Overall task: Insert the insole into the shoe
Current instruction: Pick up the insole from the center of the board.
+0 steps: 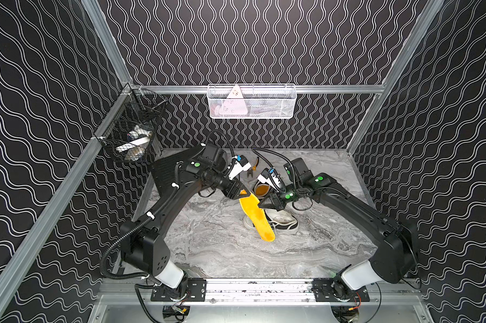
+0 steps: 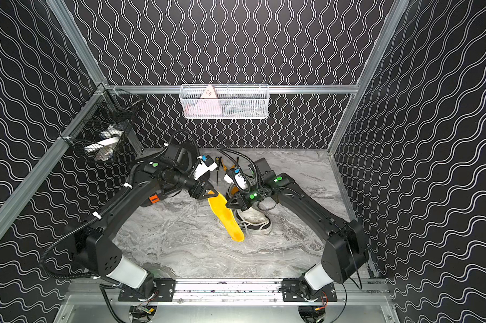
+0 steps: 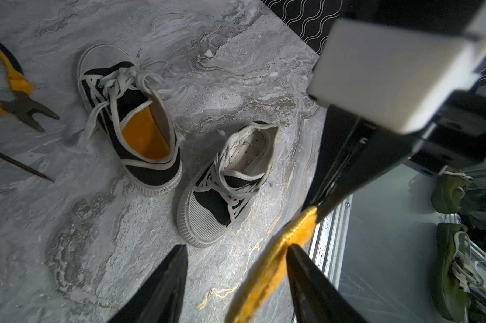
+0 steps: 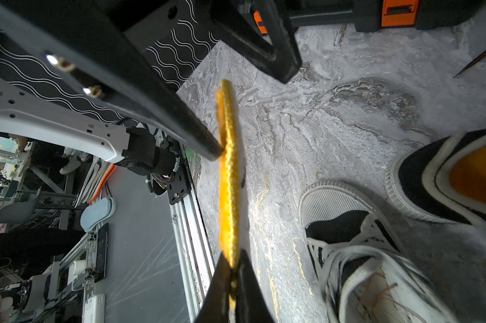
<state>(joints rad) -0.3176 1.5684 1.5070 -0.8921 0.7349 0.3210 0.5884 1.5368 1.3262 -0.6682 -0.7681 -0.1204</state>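
Note:
A yellow insole hangs on edge above the table in both top views. My right gripper is shut on one long side of it. My left gripper is open around the insole, which rests against one finger; the other finger stands apart. Under the insole lies a black-and-white shoe with an empty white inside. A second shoe, just behind the first, holds an orange insole.
Yellow-handled pliers and a screwdriver lie at the back of the marble table. A white wire basket hangs on the rear rail and a black basket at the left corner.

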